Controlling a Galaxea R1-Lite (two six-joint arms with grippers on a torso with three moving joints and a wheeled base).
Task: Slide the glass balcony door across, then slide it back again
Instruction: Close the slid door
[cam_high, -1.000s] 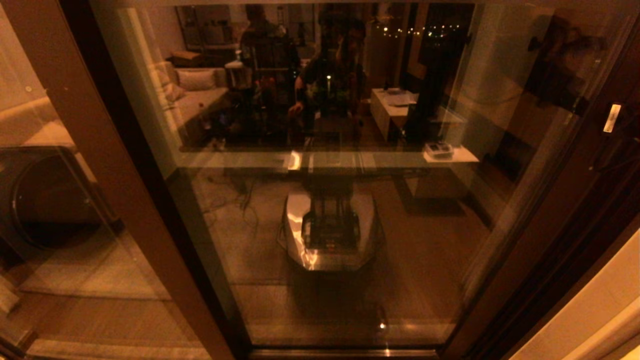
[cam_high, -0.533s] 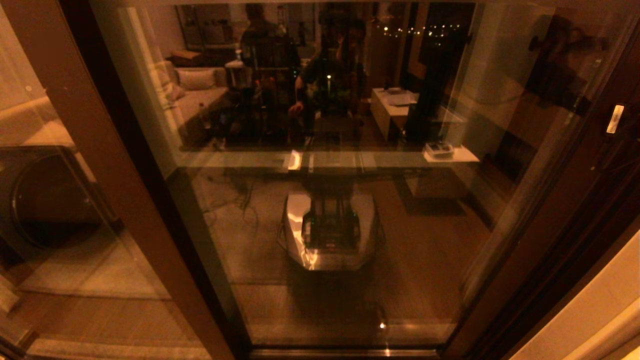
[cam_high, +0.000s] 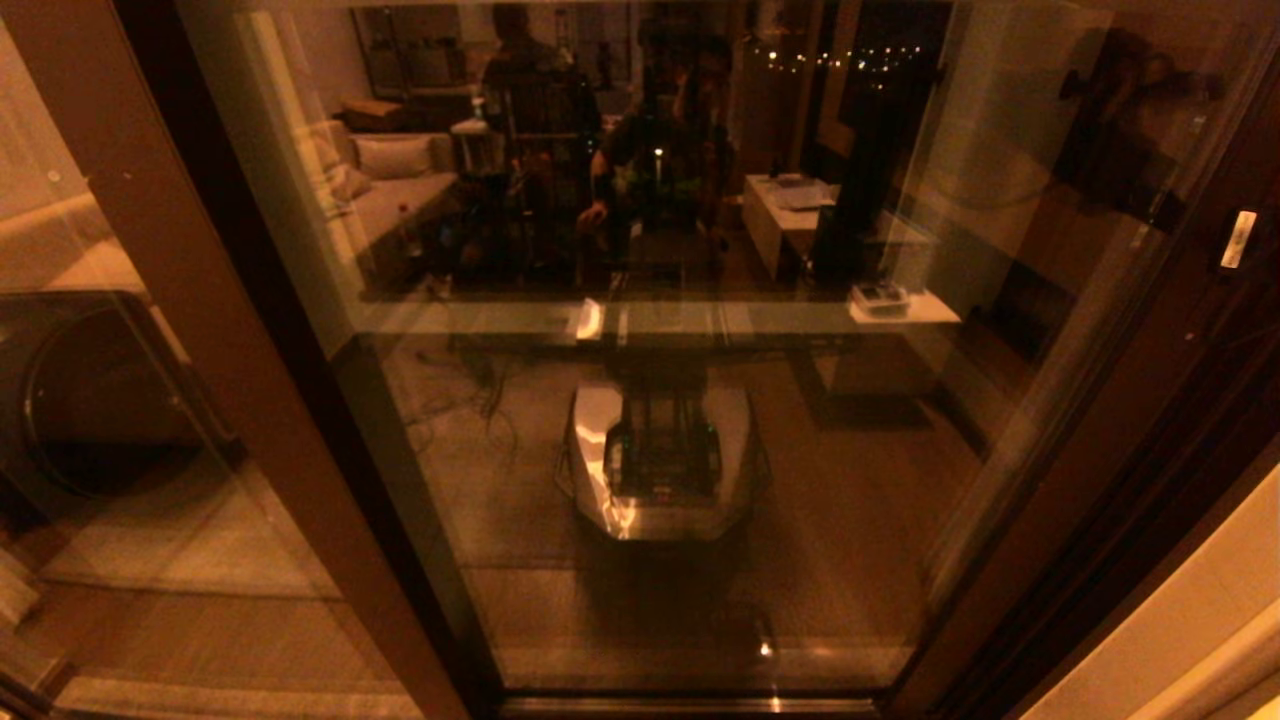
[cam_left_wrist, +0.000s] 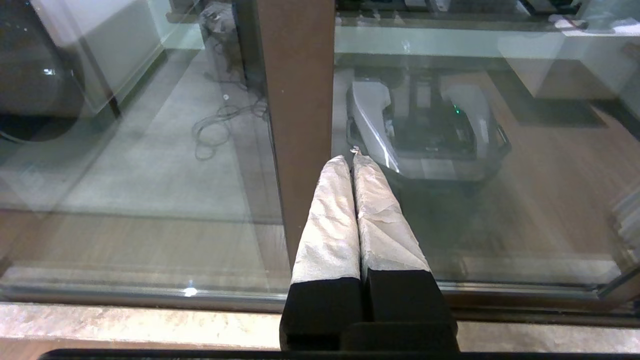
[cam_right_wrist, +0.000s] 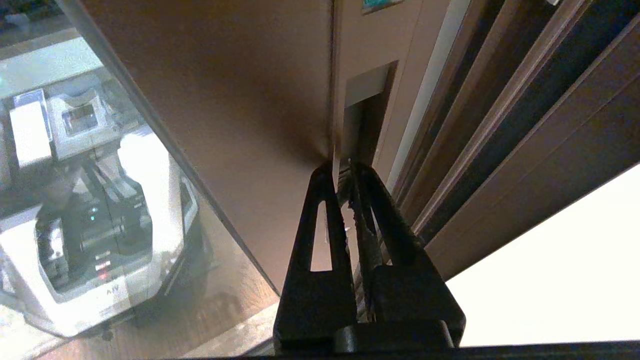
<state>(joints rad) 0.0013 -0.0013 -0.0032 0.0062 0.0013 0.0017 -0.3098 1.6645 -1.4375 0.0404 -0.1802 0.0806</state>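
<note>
Glass balcony door (cam_high: 680, 420) fills most of the head view, centre out to 3 o'clock, its dark brown frame running diagonally at both sides. Handle-side upright edge (cam_high: 1130, 400) slants from about 1 o'clock down toward 5 o'clock, with a small pale handle plate (cam_high: 1238, 238) near 2 o'clock. Pane reflects the robot's own base (cam_high: 660, 465) at centre, slightly toward 6 o'clock, and a lit room behind it. Second brown upright (cam_high: 230, 350) runs from 11 o'clock down to 7 o'clock; beyond it, at 9 o'clock, another glass pane (cam_high: 90, 420) shows a dark round shape.

Neither arm shows directly in the head view.

Left gripper (cam_left_wrist: 354, 159), in the left wrist view: fingers (cam_left_wrist: 330, 220) wrapped in pale material and pressed together, nothing between them. Tips sit at the glass right beside a brown upright (cam_left_wrist: 297, 100), toward 12 o'clock from the wrist; cannot tell if they touch the glass. Floor track (cam_left_wrist: 150, 295) lies below.

Right gripper (cam_right_wrist: 341, 170), in the right wrist view: dark slotted fingers (cam_right_wrist: 320, 220) drawn close, a narrow gap left, tips at the door's upright edge (cam_right_wrist: 240, 110) where it meets a recessed slot (cam_right_wrist: 367, 120). Whether they pinch the edge or just rest against it, cannot tell. Dark frame rails (cam_right_wrist: 500, 125) run alongside toward 1 o'clock, with a bright wall (cam_right_wrist: 560, 270) at 4 o'clock.
</note>
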